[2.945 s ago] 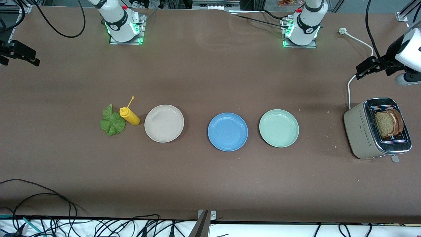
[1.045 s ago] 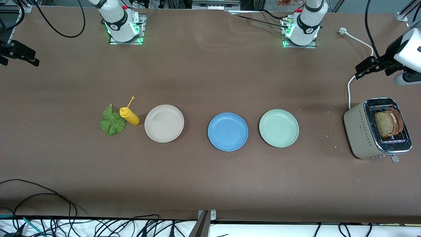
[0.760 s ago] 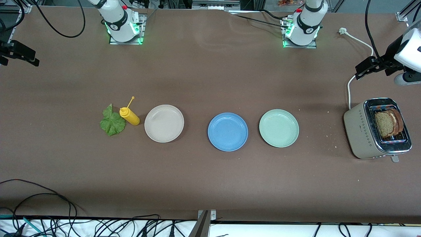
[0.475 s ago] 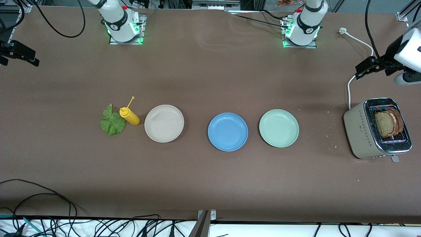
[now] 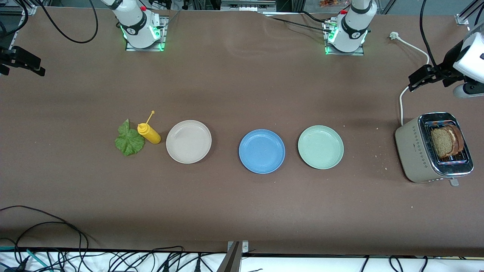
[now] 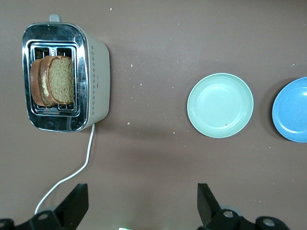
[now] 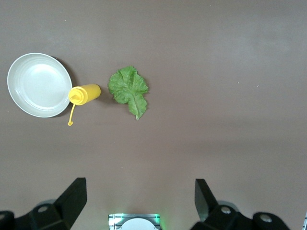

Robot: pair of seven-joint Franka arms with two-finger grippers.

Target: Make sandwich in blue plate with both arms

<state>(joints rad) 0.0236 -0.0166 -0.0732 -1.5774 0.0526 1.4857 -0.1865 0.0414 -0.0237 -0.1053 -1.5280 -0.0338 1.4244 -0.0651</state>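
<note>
Hovering high, fingers spread: left gripper (image 6: 139,211) above bread slices (image 6: 53,80) in toaster (image 6: 93,81), right gripper (image 7: 139,203) above lettuce leaf (image 7: 128,89) (blue plate (image 5: 261,151) empty, between both).

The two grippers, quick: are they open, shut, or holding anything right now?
Left gripper: open, holding nothing, up in the air near the toaster.
Right gripper: open, holding nothing, high over bare table near the lettuce leaf.

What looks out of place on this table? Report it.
Mostly tidy. Crumbs lie scattered on the table between the pale green plate and the toaster, and the lettuce leaf sits on bare tabletop.
</note>
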